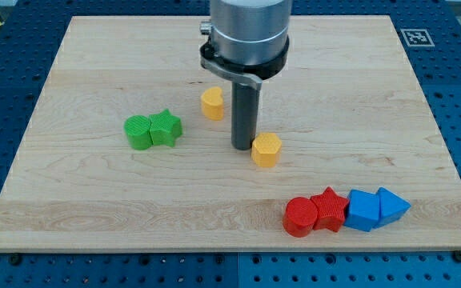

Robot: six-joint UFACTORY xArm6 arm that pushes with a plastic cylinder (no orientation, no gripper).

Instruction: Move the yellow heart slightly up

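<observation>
The yellow heart (pixel 212 103) sits on the wooden board (pixel 94 208) a little above and left of centre. My tip (pixel 243 147) rests on the board below and to the right of the heart, about a block's width away from it. The tip touches or nearly touches the left side of a yellow hexagon-like block (pixel 266 150). The rod and the arm's grey body rise above it to the view's top and hide part of the board behind.
A green round block (pixel 139 133) and a green star (pixel 166 126) touch each other at the left. At the lower right a red cylinder (pixel 300 218), red star (pixel 330 210), blue cube (pixel 363 210) and blue triangle (pixel 393 206) form a row.
</observation>
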